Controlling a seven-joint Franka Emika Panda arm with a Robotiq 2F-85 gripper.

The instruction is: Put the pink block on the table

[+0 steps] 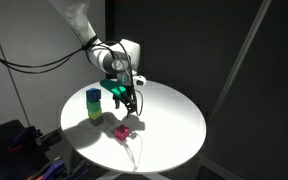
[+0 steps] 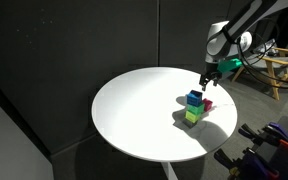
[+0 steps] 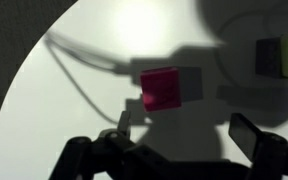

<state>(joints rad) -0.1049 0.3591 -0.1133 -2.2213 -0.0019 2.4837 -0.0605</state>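
In my wrist view the white table (image 3: 69, 105) fills the left side. My gripper (image 3: 184, 135) hangs above it at the bottom edge, jaws spread wide with nothing between them, and its fingertips (image 3: 246, 130) touch nothing. The pink block (image 3: 162, 87) lies flat on the table near 11 o'clock from my jaws. The yellow-green cube (image 3: 281, 55) sits at 2 o'clock, cut by the frame edge. In an exterior view the blue cube (image 1: 94, 95) stands on a green cube stacked on it, at 11 o'clock from the pink block and apart from it
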